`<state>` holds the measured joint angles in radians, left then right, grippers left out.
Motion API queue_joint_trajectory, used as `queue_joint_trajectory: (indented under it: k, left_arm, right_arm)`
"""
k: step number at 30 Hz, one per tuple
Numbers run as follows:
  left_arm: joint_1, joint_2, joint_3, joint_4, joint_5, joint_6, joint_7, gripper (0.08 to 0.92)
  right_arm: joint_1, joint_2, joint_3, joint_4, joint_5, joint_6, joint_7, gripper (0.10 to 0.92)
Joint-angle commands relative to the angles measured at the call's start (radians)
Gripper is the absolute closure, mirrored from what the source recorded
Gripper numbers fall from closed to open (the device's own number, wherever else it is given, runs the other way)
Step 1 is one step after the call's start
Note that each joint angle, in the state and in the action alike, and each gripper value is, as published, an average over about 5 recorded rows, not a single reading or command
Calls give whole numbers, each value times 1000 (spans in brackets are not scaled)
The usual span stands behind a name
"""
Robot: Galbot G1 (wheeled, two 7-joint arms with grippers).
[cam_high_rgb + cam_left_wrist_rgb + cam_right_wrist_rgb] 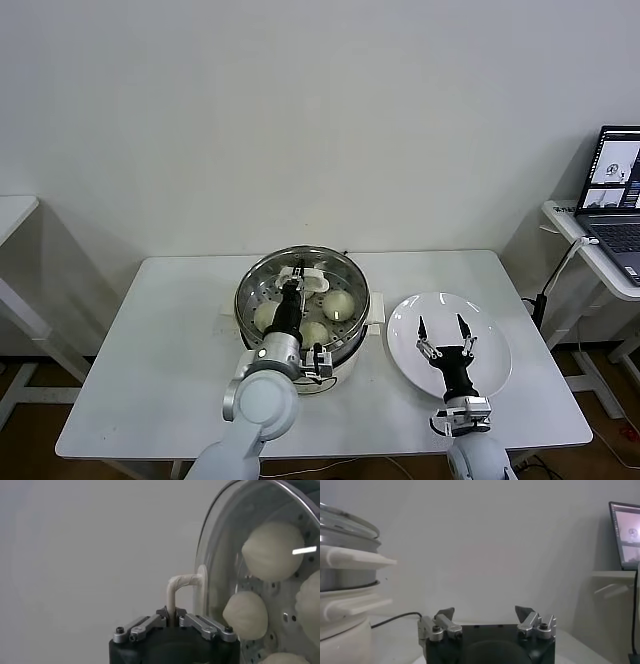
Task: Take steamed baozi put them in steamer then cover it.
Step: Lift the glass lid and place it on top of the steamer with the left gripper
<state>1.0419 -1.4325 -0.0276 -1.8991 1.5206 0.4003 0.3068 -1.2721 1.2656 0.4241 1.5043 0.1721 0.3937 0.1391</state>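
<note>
Baozi [338, 304] sit inside the steamer [246, 290], which stands mid-table [160, 340] on its white base. Three buns show clearly through the glass in the head view; the left wrist view shows three plus the edge of a fourth, so all four are judged to be loaded.

Cover [345, 268] lies over the steamer's mouth, its metal rim about level with the pot's rim. Whether it is fully seated all round cannot be told from here.

Left gripper [291, 290] reaches over the steamer from the near side, fingers closed narrow on the cover's white handle [176, 588] (the wrist view shows the handle's bent end pinched between them).

Right gripper [445, 332] hangs low over the white plate [492, 370], just right of the steamer, fingers spread wide and holding nothing. The plate carries no buns.

Laptop [622, 190] on a side desk, far right of the steamer; not part of the work.

Progress, as judged: loading is done and the covering step is in hand, nearly finished. Left to do: confirm the cover rests flat, release the handle, lift the left arm clear without dragging the cover askew.
</note>
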Motion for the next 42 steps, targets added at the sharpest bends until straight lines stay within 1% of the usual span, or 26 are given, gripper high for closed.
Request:
queue_joint_trajectory:
  k: [1, 11, 32, 39, 42]
  left_arm:
    - [0, -4, 1, 6, 18, -1, 2, 813]
    - [12, 1, 2, 8, 30, -6, 1, 813]
    - [22, -19, -7, 29, 54, -21, -27, 813]
    - [23, -21, -15, 32, 55, -24, -22, 813]
    - [25, -22, -17, 28, 57, -24, -24, 792]
  right_arm:
    - [2, 1, 0, -3, 0, 0, 0, 203]
    - [6, 1, 0, -7, -2, 2, 0, 203]
    - [6, 1, -2, -6, -5, 3, -1, 203]
    - [6, -2, -1, -4, -4, 4, -1, 203]
    - [6, -2, -1, -5, -4, 4, -1, 203]
